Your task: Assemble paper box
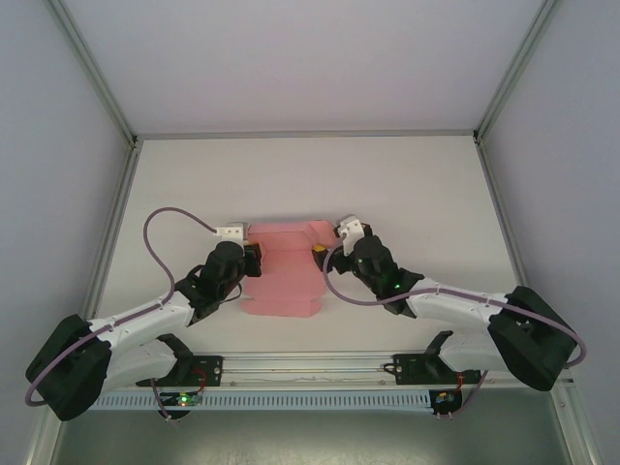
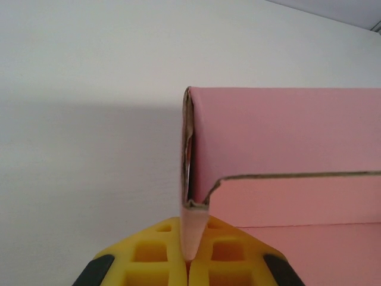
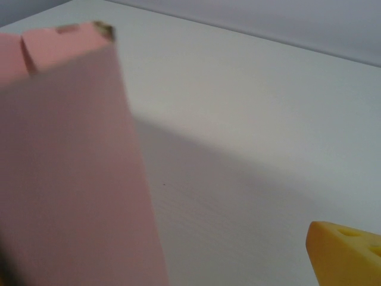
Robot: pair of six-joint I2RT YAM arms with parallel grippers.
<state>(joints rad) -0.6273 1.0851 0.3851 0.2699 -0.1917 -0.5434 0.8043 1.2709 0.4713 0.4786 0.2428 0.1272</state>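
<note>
White table (image 1: 291,184) inside pale enclosure walls (image 1: 58,145), bare on every side of the work. At centre, left gripper (image 2: 189,262) pinched tight on a thin upright flap at the 9 o'clock edge of the paper box (image 1: 286,271), yellow pads (image 2: 149,253) together with only card between. Right gripper (image 1: 323,253) spread wide at the 3 o'clock edge, holding nothing, one yellow finger (image 3: 342,253) well clear of the pink wall beside it. Box part-formed (some panels upright, the rest seemingly flat on the table, stretching toward 6 o'clock). Likely step: raising and closing the side walls. Best done with the left pinch low and steady as an anchor, the right jaws brought squarely onto the opposite wall, and pressure along the crease rather than across it, since such thin card probably buckles easily. Ample free table toward 12 o'clock for swinging flaps; tighter toward 6 o'clock, near the rail (image 1: 310,366).
</note>
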